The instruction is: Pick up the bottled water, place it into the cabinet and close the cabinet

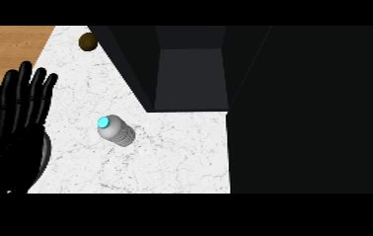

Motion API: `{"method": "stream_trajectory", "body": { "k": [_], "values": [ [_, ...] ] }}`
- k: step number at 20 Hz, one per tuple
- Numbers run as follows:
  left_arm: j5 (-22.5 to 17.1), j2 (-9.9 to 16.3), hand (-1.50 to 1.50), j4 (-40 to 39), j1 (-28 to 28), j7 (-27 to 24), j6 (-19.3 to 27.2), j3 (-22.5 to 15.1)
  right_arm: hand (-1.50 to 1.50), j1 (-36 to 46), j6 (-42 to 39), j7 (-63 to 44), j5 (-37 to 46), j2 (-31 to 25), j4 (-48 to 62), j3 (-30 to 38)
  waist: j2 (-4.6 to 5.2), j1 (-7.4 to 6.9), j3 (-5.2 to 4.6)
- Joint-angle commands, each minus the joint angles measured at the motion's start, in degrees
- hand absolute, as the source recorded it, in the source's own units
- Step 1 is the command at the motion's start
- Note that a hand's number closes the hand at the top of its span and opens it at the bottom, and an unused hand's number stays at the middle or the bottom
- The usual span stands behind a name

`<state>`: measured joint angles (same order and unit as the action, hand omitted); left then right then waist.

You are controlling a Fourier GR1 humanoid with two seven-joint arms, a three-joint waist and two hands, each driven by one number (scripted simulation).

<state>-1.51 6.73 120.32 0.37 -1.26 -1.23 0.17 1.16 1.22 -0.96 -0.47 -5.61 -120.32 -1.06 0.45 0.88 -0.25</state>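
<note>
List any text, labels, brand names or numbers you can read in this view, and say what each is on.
None can be read.
Bottled water: cyan cap and pale grey body, no legible label.
Cabinet: dark open interior, no markings.
Marble counter: only veining.
Brown round object at the counter's far left: no text.
Left hand: plain black, no markings.

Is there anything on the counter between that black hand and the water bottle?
No. In the head view, only bare white marble counter lies between the left hand and the upright bottled water.
</note>
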Motion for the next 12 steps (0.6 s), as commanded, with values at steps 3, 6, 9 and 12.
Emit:
{"method": "stream_trajectory", "body": {
  "k": [3,6,9,12],
  "values": [
    [-12.75,5.56,-1.50,-6.15,-5.18,-2.13,-11.01,5.06,-1.50,-1.93,-0.58,-1.24,-0.70,0.33,-4.77,-0.85,-0.45,-0.29,0.19],
    [-20.08,8.62,-1.50,-10.09,-3.78,-6.51,-20.20,5.95,-1.50,-7.14,-2.28,-0.63,-4.42,0.12,-10.58,-0.09,-0.59,0.58,0.12],
    [-24.36,9.29,-1.50,-13.06,-1.80,6.74,-19.82,3.69,-1.50,-12.46,-3.13,-9.46,-6.47,2.32,-8.95,-7.23,-0.56,0.32,0.17],
    [-29.02,10.66,-1.50,-10.10,-0.06,9.30,-21.63,5.12,-1.50,-18.11,-3.40,-13.15,-8.27,1.06,-16.61,-6.99,-0.67,-0.36,0.22]
  ]
}}
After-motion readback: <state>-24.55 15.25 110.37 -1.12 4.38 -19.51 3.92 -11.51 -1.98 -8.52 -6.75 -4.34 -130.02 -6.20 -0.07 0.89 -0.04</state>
